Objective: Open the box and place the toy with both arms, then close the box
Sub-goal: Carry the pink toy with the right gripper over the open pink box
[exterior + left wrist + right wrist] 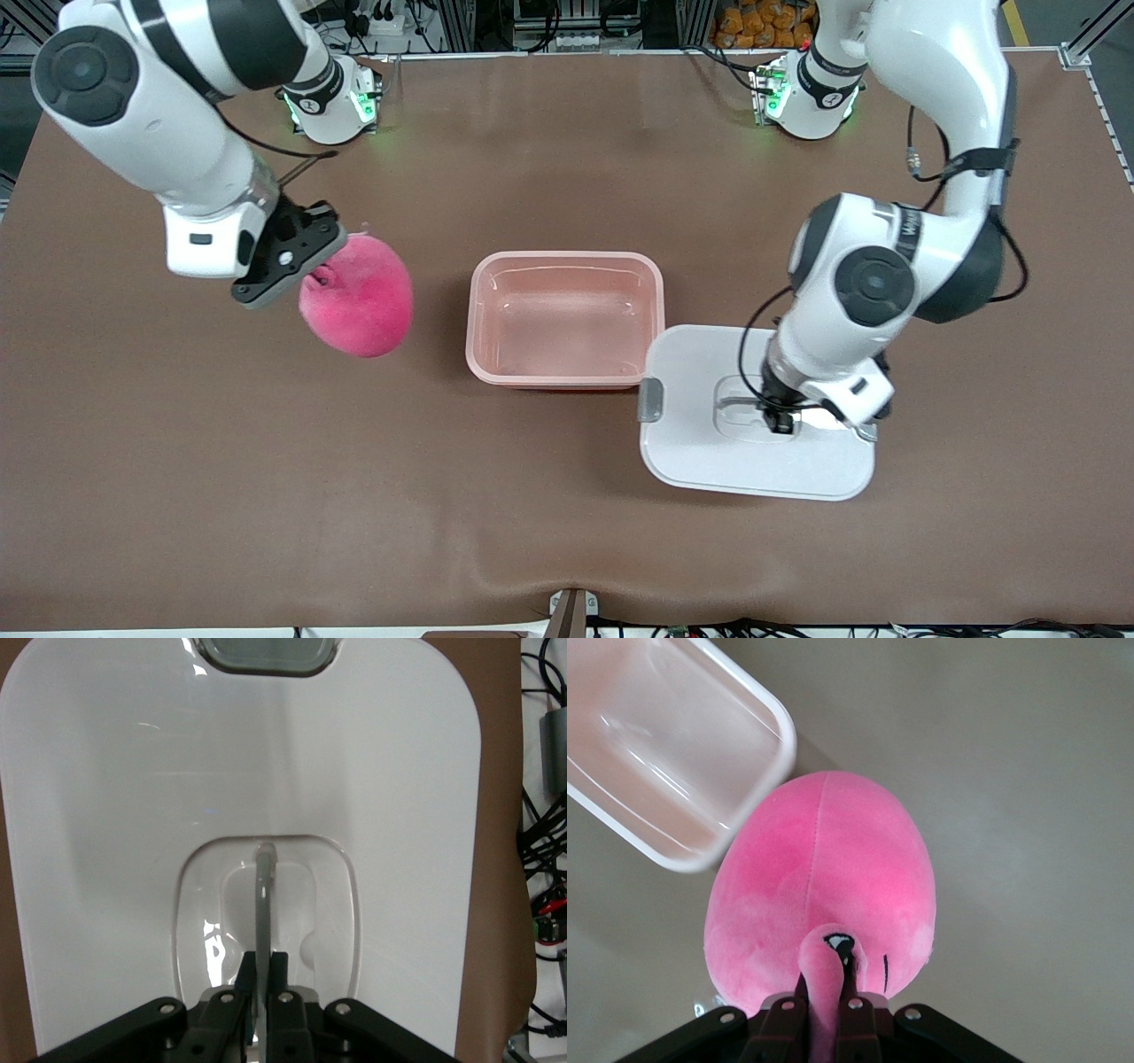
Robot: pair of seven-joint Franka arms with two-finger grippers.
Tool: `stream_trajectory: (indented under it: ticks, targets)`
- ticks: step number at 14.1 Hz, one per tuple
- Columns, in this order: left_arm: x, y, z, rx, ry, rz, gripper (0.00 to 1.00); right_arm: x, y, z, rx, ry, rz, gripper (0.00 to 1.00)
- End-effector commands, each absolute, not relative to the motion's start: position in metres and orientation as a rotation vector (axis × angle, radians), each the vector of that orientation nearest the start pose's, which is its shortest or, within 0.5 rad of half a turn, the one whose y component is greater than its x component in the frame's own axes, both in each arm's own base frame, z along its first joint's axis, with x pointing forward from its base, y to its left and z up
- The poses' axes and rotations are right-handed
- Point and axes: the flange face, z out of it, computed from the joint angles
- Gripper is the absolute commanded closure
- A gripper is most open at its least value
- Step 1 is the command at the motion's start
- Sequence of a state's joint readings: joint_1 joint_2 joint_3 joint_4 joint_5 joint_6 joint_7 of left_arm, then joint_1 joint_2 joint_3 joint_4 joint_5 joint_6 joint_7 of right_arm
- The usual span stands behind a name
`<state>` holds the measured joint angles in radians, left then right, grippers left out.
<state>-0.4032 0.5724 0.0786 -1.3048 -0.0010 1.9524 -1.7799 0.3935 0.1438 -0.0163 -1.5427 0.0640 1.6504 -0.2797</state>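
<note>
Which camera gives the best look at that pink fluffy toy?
The right wrist view: the toy fills it, showing its seam and eye marks. The front view shows it whole but smaller, hanging from the right tool. The left wrist view misses it.

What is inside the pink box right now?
Nothing: the box is open and you can see its bare pink bottom. The toy hangs from the right gripper, beside the box. The lid hangs from the left gripper.
</note>
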Motion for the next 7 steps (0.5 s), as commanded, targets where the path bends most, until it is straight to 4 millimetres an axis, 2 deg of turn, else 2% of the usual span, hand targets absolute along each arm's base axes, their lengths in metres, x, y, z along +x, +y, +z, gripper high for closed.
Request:
stream_trajectory:
  ticks: [1, 4, 6, 7]
  targets:
    - [0.686, -0.22, 0.427, -2.427, -2.063, -0.079, 1.0, 0.569, 0.267, 0.547, -2.899, -0.74, 0.129, 1.0]
    - [0.694, -0.189, 0.435, -2.481, -2.032, -0.058, 1.0, 0.568, 0.311, 0.54, -2.881, -0.527, 0.178, 1.0]
    - [0.696, -0.169, 0.44, -2.507, -2.022, -0.041, 1.0, 0.558, 0.345, 0.544, -2.894, -0.452, 0.181, 1.0]
    - [0.695, -0.165, 0.442, -2.525, -2.001, -0.04, 1.0, 0.554, 0.359, 0.546, -2.898, -0.404, 0.181, 1.0]
